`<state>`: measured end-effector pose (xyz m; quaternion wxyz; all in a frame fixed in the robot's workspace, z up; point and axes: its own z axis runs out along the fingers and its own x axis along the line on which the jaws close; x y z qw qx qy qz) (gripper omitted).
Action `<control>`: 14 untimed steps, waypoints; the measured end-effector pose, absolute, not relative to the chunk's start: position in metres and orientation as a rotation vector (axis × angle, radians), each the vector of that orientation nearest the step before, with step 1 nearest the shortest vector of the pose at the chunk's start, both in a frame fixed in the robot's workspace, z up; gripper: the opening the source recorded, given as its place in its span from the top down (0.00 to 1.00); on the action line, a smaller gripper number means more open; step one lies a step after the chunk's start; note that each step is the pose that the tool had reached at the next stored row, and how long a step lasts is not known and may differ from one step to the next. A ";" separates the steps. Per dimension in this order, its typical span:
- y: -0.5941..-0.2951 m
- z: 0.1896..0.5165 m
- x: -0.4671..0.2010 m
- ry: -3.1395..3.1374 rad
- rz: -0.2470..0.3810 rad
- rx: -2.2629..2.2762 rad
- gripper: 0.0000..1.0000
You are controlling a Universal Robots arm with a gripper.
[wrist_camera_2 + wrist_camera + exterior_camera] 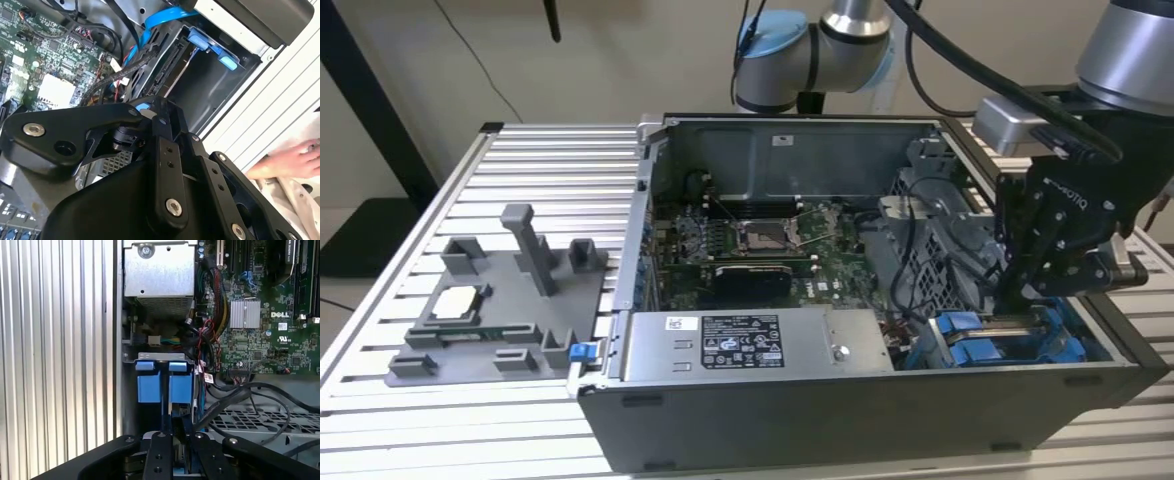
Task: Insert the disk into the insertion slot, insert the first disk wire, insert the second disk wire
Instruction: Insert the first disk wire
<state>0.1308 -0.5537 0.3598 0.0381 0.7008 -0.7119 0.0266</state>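
Exterior view: end effector [1019, 298] near slot [977, 347]

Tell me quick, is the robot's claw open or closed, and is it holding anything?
Claw: closed; it is down inside the computer case by the blue drive-bay tabs.

The gripper [174, 420] is black. The insertion slot [148, 385] has bright blue tabs on dark grey metal. The board [250, 347] is green. The surface [547, 150] is silver with long stripes. At 9 o'clock in the exterior view, the holder [494, 320] is grey.
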 end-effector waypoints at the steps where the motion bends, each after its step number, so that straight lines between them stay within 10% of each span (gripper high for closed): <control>1: -0.554 0.360 0.131 -2.184 0.082 2.149 1.00; 14: -0.554 0.355 0.132 -2.186 0.081 2.152 1.00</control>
